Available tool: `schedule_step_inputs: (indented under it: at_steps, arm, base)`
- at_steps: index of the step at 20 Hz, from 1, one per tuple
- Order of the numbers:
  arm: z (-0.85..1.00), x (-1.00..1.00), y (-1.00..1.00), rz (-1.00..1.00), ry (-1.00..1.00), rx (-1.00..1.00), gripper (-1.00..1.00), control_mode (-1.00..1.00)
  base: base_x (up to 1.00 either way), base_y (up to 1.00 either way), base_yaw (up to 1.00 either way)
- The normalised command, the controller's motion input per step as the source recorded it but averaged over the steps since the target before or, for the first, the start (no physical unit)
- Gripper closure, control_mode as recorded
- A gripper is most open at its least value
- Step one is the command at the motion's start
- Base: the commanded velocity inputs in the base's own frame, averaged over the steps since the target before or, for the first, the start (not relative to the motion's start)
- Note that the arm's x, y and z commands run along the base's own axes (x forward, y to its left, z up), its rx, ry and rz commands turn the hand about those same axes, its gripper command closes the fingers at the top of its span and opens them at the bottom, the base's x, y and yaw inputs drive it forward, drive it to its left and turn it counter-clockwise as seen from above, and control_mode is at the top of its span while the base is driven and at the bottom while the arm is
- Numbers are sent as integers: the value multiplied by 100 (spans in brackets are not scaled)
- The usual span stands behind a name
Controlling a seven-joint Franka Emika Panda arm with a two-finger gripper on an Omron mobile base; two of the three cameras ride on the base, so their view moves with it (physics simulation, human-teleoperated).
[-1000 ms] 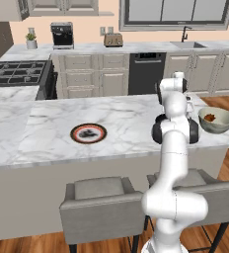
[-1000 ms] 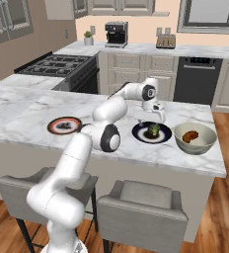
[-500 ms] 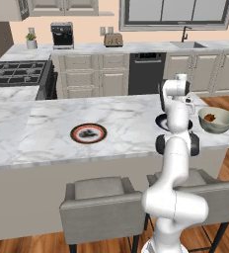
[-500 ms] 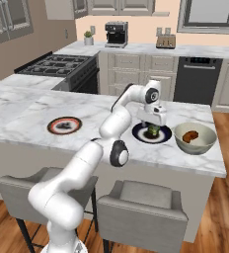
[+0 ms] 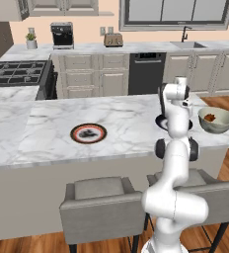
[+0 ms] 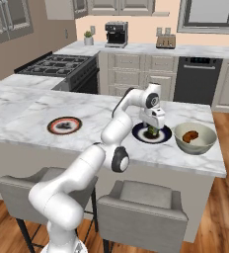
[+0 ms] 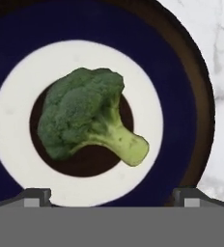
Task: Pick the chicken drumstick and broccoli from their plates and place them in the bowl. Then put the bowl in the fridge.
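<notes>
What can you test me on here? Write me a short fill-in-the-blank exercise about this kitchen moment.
1. The broccoli lies on the dark blue plate, directly below the ____ gripper.
2. The chicken drumstick already sits in the ____.
3. The red-rimmed plate on the marble counter holds ____ food.

Missing words: open; bowl; no

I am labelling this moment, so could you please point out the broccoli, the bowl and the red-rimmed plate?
broccoli [image 7: 82, 111]: hand view, on the dark green head.
bowl [image 6: 201, 147]: right base view, on its grey-green outer wall.
red-rimmed plate [image 5: 74, 134]: left base view, on its left rim.
</notes>
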Motion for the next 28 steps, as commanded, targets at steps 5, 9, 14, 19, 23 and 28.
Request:
schedule_step_inputs:
  at_steps: [5, 9, 14, 19, 23, 28]
  arm:
    - [3, 37, -7, -13, 0, -3, -100, -100]
    - [0, 39, -17, -9, 0, -6, -100, -100]
    - [0, 40, -22, -5, 1, -4, -100, -100]
    - [2, 39, -20, -2, 6, 0, -100, -100]
    - [0, 21, -5, -1, 13, 0, 100, -100]
    - [-2, 7, -3, 0, 15, 0, 100, -100]
  base:
    - [0, 0, 0]
    - [0, 0, 0]
    - [0, 0, 0]
    - [0, 0, 0]
    - [0, 0, 0]
    - [0, 0, 0]
